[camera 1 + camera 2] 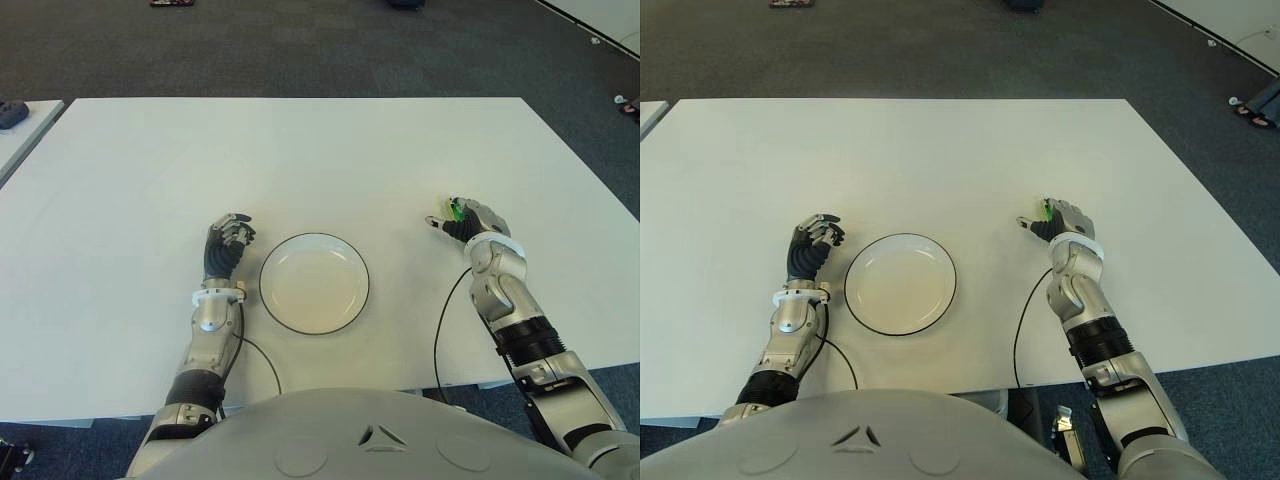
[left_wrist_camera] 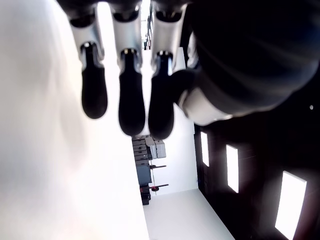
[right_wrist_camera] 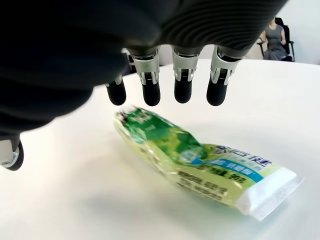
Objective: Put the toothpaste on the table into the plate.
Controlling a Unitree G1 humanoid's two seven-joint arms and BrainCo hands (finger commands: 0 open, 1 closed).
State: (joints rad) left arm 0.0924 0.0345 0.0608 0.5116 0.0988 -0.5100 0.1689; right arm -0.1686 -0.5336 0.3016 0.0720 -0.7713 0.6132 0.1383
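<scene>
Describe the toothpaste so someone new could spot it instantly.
Start from the round white black-rimmed plate near the white table's front edge and look towards the robot's right. There a soft green and yellow toothpaste tube lies flat beneath the open right robot hand, the table's only colourful thing.

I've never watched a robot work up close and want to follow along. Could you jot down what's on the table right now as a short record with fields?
surface: white table
toothpaste: green and white tube lying flat on the table, under the right hand
right hand: over the toothpaste, to the right of the plate, fingers spread above the tube, not gripping it
plate: white with a dark rim, in front of the robot, nothing in it
left hand: beside the plate on its left, fingers curled, holding nothing
task state: toothpaste not yet picked up
</scene>
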